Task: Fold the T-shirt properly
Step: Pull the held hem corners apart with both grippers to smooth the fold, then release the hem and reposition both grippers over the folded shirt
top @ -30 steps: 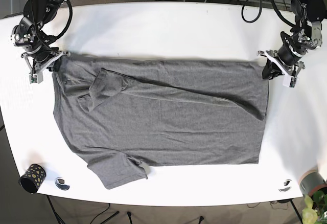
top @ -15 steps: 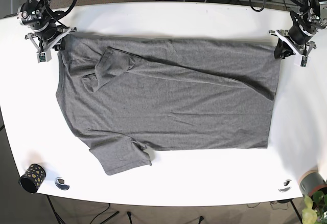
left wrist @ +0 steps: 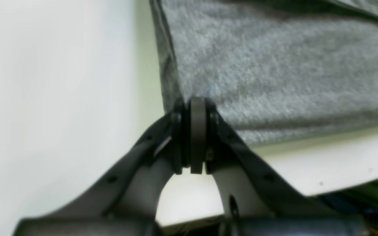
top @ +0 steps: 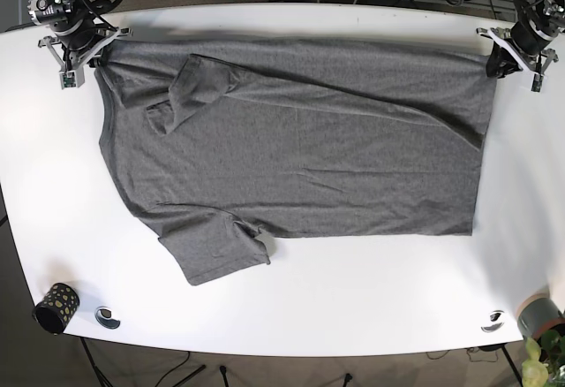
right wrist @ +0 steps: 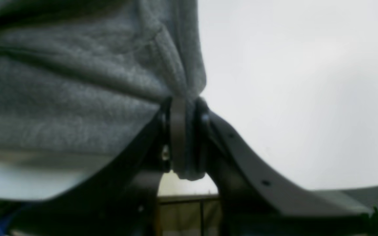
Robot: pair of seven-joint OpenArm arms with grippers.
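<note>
A grey short-sleeved cotton T-shirt [top: 291, 148] lay spread across a white surface [top: 282, 307], its far edge drawn nearly to the surface's back rim. The left tool [top: 501, 60] — at the right of the overhead view — was pressed together on the shirt's far hem corner, the fabric pinched between its black pads [left wrist: 197, 131]. The right tool [top: 91, 49], at the overhead view's left, pinched a bunched fold of cloth at the far shoulder corner. Holding both far corners apart likely kept that edge taut and straight, so the cloth could lie flat for folding. One sleeve [top: 190, 91] lay folded inward over the chest; the other sleeve [top: 216, 250] stuck out near the front edge. A small black speckled cup [top: 56, 307] stood at the front-left corner, well apart from the shirt.
</note>
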